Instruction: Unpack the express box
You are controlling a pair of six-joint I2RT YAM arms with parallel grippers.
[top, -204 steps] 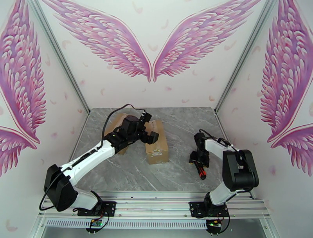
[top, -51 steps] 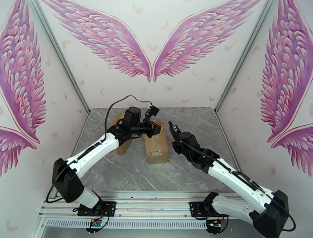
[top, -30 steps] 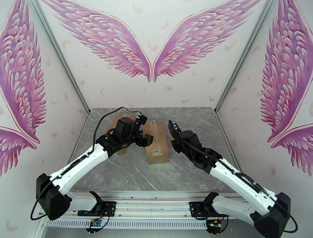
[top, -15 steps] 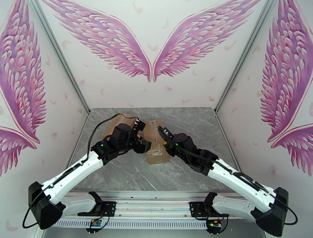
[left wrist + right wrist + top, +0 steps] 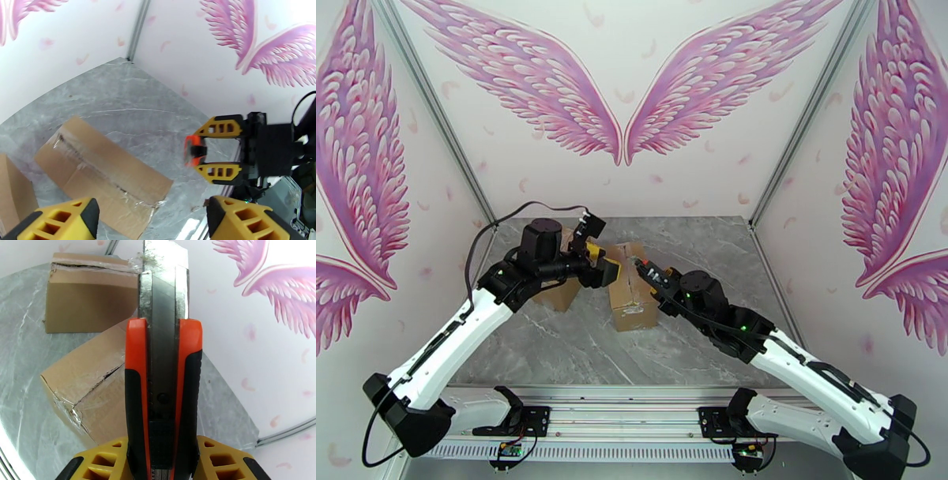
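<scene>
I am judging the express box (image 5: 630, 304) light, stiff cardboard, best braced at its sides; beside it, left gripper (image 5: 602, 264) gaping open, right gripper (image 5: 648, 274) clamping the knife (image 5: 164, 370).

The bottom edge of the left wrist view cuts off both fingers (image 5: 63, 221) of the left gripper (image 5: 154, 216), so we cannot see where they join. The left edge slices through the left box (image 5: 10, 189). The knife (image 5: 192, 156) in the right gripper (image 5: 201, 150) is blurred there, and we cannot make out its blade.

From the top camera, the left arm (image 5: 486, 304) covers much of the left box, and the knife is too small for us to tell blade from handle.

In the right wrist view the blade runs off the top edge and the handle off the bottom. The knife hides a strip of the centre box (image 5: 91, 394) and of the left box behind it.
</scene>
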